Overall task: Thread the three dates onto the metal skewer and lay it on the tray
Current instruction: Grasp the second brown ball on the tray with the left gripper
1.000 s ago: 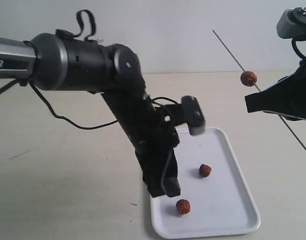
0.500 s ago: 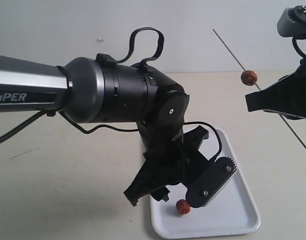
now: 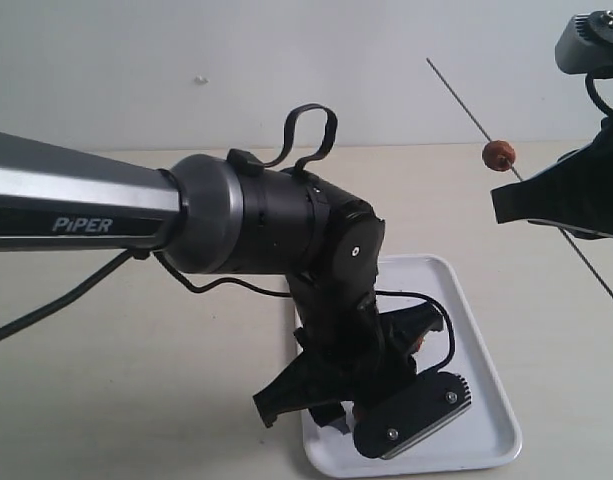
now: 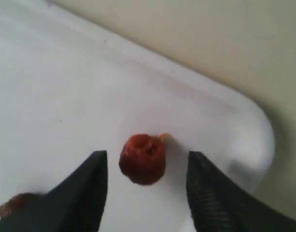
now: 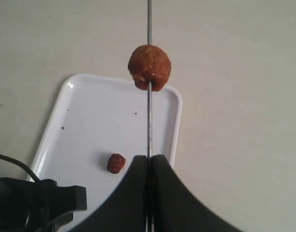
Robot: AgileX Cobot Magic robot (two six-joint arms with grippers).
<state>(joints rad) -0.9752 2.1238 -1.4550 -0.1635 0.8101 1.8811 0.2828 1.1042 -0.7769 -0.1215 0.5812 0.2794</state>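
Observation:
My left gripper (image 4: pixel 147 155) is open and low over the white tray (image 4: pixel 51 87), with one date (image 4: pixel 143 159) lying on the tray between its fingers, untouched. A second date (image 4: pixel 15 205) shows at the edge of that view. In the exterior view the left arm (image 3: pixel 326 270) hides the near date. The other date (image 3: pixel 417 345) barely peeks out behind it. My right gripper (image 5: pixel 148 159) is shut on the metal skewer (image 5: pixel 149 116), held up at a slant (image 3: pixel 456 95). The third date (image 3: pixel 499 153) is threaded on it.
The tray (image 3: pixel 481 400) lies on a beige tabletop (image 3: pixel 106 380). The left arm's wrist and cable (image 3: pixel 441 330) hang over the tray's middle. From the right wrist view, the left gripper's body (image 5: pixel 36 203) sits near a tray date (image 5: pixel 116 163).
The left arm has swung and rolled downward over the tray, bringing its open gripper around the near date and hiding it from the exterior view. The right gripper and skewer have not moved.

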